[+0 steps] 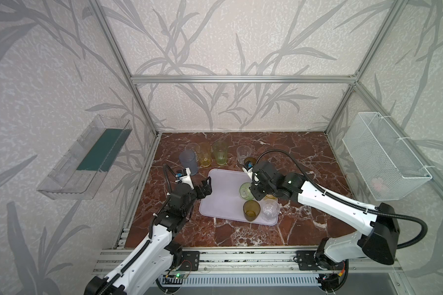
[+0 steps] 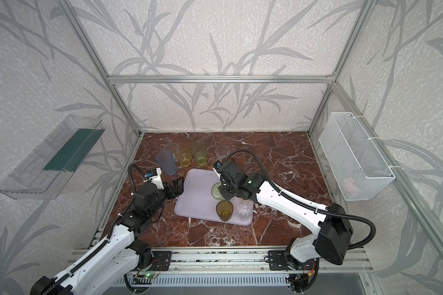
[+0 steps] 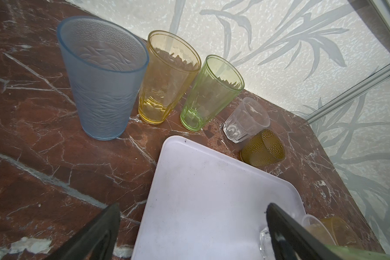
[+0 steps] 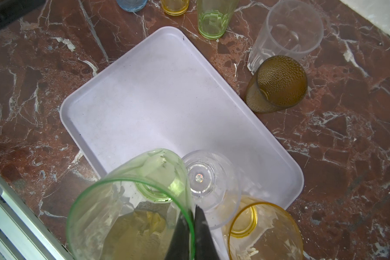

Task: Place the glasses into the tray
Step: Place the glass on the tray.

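The lavender tray (image 1: 223, 199) lies mid-table. My right gripper (image 4: 193, 210) is shut on the rim of a short green glass (image 4: 131, 202), tilted just over the tray's right part. An amber glass (image 1: 251, 210) and a clear glass (image 1: 270, 210) stand in the tray. A short yellow glass (image 4: 263, 229) stands at its right edge, half under the arm. Behind the tray stand a tall grey-blue (image 3: 104, 78), yellow (image 3: 167, 76) and pale-green glass (image 3: 212, 90) and a clear one (image 3: 245, 119); another amber glass (image 3: 262, 147) stands upright. My left gripper (image 1: 206, 187) hangs open over the tray's left edge.
The table is red-brown marble. A further clear glass (image 1: 192, 148) stands behind the grey-blue one. A clear plastic shelf (image 1: 85, 158) hangs on the left wall and a white wire basket (image 1: 384, 158) on the right wall. Aluminium frame posts stand at the table's corners.
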